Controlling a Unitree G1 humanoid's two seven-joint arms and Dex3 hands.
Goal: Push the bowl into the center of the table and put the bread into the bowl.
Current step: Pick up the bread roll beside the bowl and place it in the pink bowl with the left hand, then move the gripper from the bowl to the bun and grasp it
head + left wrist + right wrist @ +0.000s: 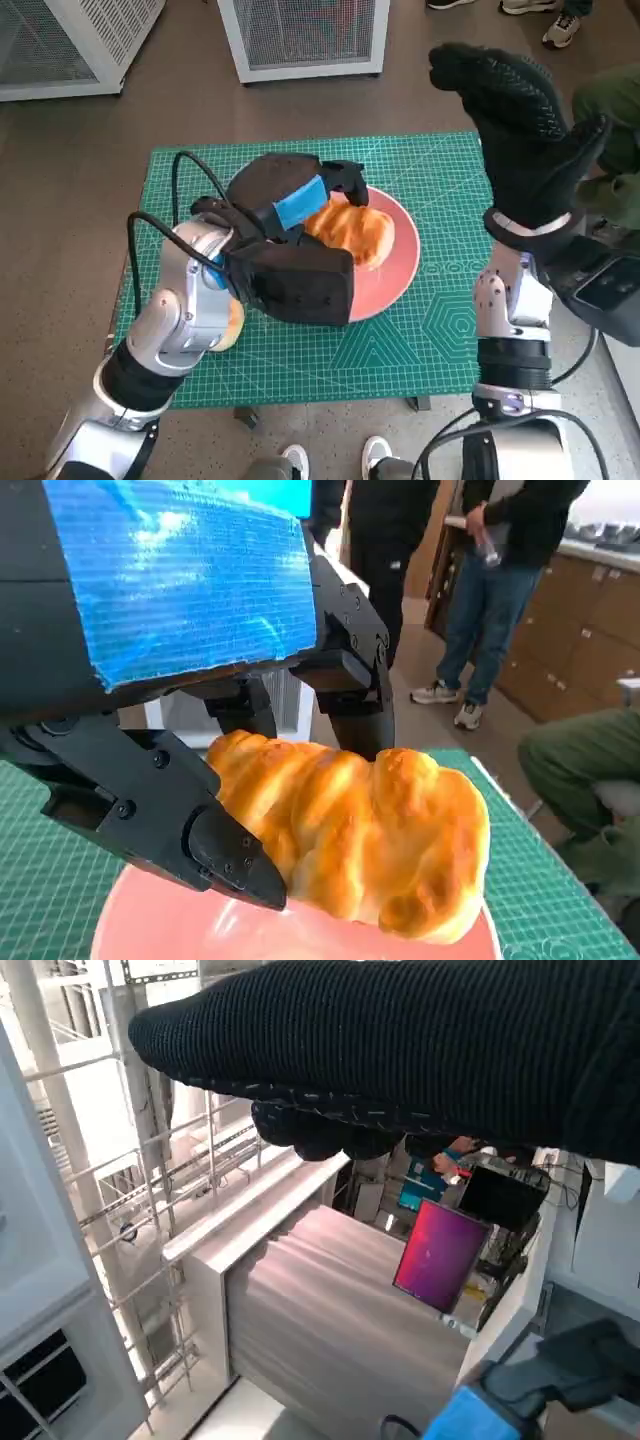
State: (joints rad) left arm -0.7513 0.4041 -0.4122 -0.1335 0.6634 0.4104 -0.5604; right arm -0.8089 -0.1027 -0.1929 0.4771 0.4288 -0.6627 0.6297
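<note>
A green cutting mat (400, 330) covers the tabletop. The left hand (290, 215) grips the bread (352, 232) just above the pink bowl (390, 275) beneath it. The right hand (515, 120), raised well off to the side, hangs released, grasping nothing
</note>
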